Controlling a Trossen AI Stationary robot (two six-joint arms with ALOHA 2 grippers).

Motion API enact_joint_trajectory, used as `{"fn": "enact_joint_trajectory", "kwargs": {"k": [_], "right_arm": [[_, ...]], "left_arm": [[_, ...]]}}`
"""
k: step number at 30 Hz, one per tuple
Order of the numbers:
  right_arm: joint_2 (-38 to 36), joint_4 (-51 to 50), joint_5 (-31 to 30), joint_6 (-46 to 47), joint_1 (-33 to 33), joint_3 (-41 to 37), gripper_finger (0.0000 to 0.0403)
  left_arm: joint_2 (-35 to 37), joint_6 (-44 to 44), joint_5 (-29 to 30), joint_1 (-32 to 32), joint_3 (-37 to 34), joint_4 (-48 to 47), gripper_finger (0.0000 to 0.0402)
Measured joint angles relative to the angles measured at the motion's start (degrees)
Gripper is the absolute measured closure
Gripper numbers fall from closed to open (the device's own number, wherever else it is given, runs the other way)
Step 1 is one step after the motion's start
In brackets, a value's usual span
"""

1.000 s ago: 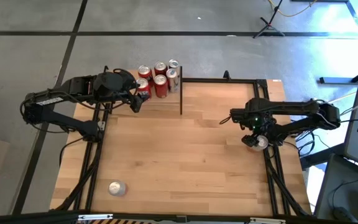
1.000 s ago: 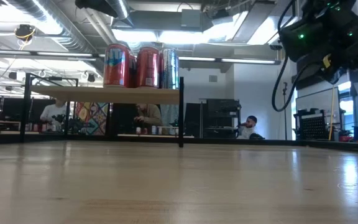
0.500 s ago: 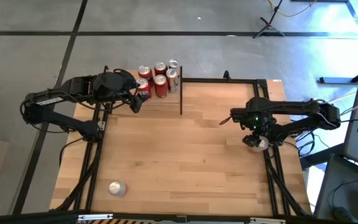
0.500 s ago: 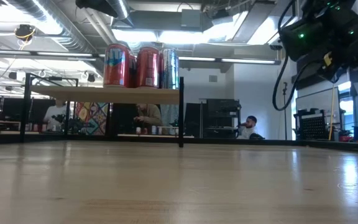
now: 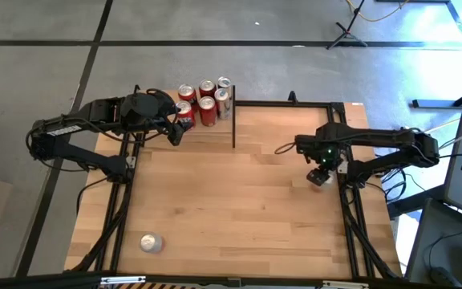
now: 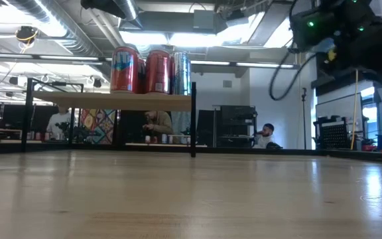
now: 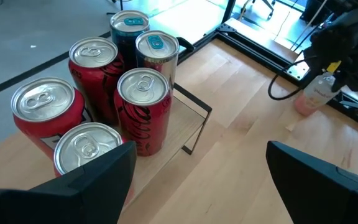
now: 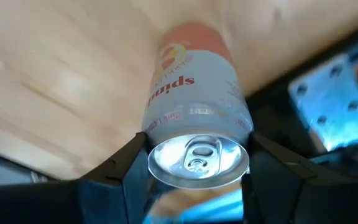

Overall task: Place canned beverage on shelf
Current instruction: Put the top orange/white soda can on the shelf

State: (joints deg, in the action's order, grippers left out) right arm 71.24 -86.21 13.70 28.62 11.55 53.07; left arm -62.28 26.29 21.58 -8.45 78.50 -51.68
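Two claws | right claw pinches pink can (upright) | left claw spread

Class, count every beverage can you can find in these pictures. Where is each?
8: six cans clustered on the shelf, one can on the tabletop's near-left, one pink can in the right gripper. Others may be hidden.

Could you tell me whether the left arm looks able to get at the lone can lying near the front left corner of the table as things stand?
Probably yes. The left gripper hovers open beside the shelf, holding nothing, and bare table lies between it and the lone can. The right gripper is shut on the pink can, far off.
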Motion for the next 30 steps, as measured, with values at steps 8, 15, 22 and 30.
{"fn": "enact_joint_trajectory", "kwargs": {"k": [8, 15, 22, 30], "right_arm": [[-0.09, 7.85, -0.28, 0.06, 0.03, 1.79, 0.0182], [-0.11, 10.33, -0.96, 0.04, 0.04, 1.85, 0.0181], [-0.01, 10.64, -0.54, 2.29, 0.09, 1.66, 0.0135], [-0.40, 8.18, -2.35, 2.43, 0.11, 6.80, 0.0029]], "left_arm": [[0.00, 0.01, -0.04, 0.02, 0.00, -0.02, 0.0055], [0.00, 0.01, -0.07, 0.02, 0.00, -0.02, 0.0055], [0.00, 0.01, -0.06, 0.01, 0.00, -0.02, 0.0055], [0.00, 0.03, -0.04, 0.00, 0.00, -0.04, 0.0055]]}}
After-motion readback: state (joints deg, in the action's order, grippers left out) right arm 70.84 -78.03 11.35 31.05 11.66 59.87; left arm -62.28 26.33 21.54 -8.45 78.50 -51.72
